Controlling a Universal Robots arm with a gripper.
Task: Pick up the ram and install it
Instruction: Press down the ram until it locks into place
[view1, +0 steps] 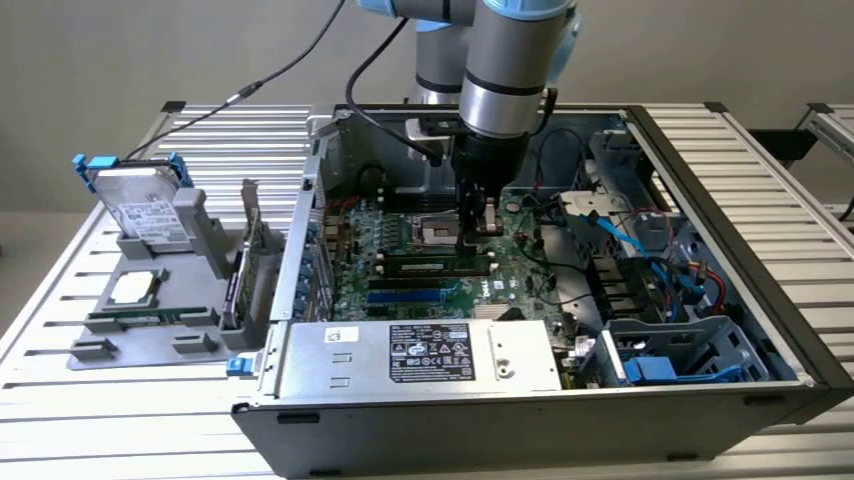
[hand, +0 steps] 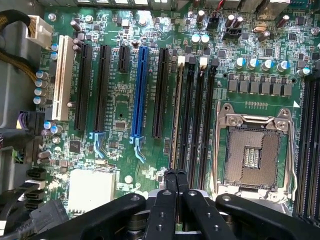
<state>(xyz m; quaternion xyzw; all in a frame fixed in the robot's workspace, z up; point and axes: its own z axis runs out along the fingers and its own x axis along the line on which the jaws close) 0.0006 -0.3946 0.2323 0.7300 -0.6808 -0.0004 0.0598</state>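
Nearest, the silver power supply (view1: 414, 355) sits along the front wall of the open computer case (view1: 534, 430) on the slatted worktop (view1: 80, 420). Just behind it, on the green motherboard (view1: 400, 235), the ram (view1: 430, 266) lies seated lengthwise in a memory slot. The fingers (hand: 170, 185) are pressed together with nothing between them, tips down over one end of the ram's top edge. Whether they touch it, I cannot tell. Farther off, at the exterior view's left, a grey holder (view1: 160, 310) carries a hard drive (view1: 134, 205).

Bright, even light; soft shadows inside the computer case (view1: 534, 425), mild glare on metal.
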